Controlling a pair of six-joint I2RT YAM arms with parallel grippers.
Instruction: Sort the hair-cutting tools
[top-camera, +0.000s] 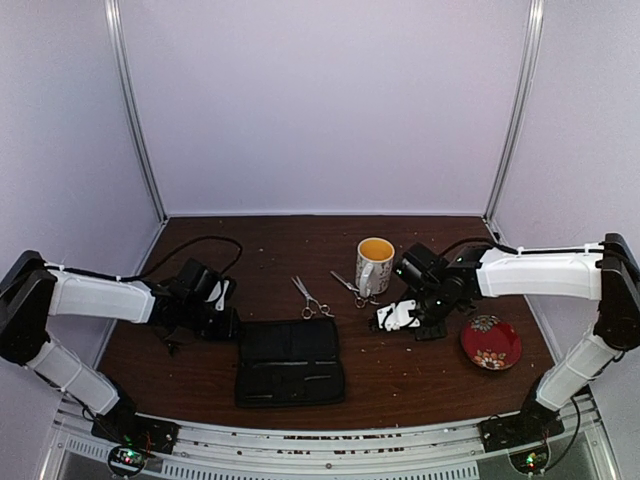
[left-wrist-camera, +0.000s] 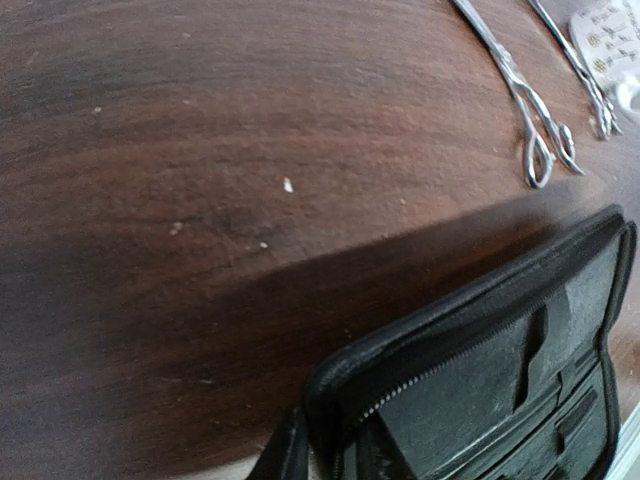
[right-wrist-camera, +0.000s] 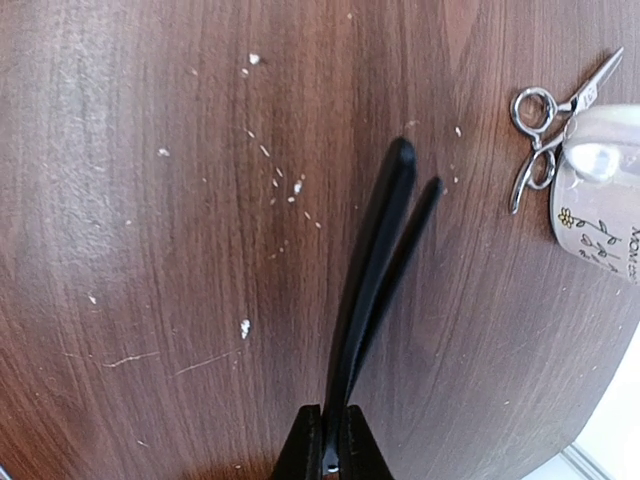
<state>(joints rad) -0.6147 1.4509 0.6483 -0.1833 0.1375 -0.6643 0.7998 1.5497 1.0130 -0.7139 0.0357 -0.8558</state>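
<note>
My right gripper (right-wrist-camera: 332, 445) is shut on a thin black clip (right-wrist-camera: 378, 262), which sticks out from the fingertips just above the brown table. In the top view this gripper (top-camera: 386, 321) hangs right of the open black case (top-camera: 290, 362). My left gripper (left-wrist-camera: 325, 455) is closing on the case's far left corner (left-wrist-camera: 400, 345); in the top view it (top-camera: 231, 325) sits at the case's left edge. One pair of silver scissors (top-camera: 312, 298) lies behind the case, the other (top-camera: 352, 288) beside the mug. Both pairs show in the left wrist view (left-wrist-camera: 530, 110) (left-wrist-camera: 582, 72). A second clip is not in view.
A white patterned mug (top-camera: 374, 263) with yellow inside stands at the back centre, also in the right wrist view (right-wrist-camera: 600, 195). A red floral plate (top-camera: 490, 342) lies at the right. Pale crumbs dot the table (right-wrist-camera: 150, 250).
</note>
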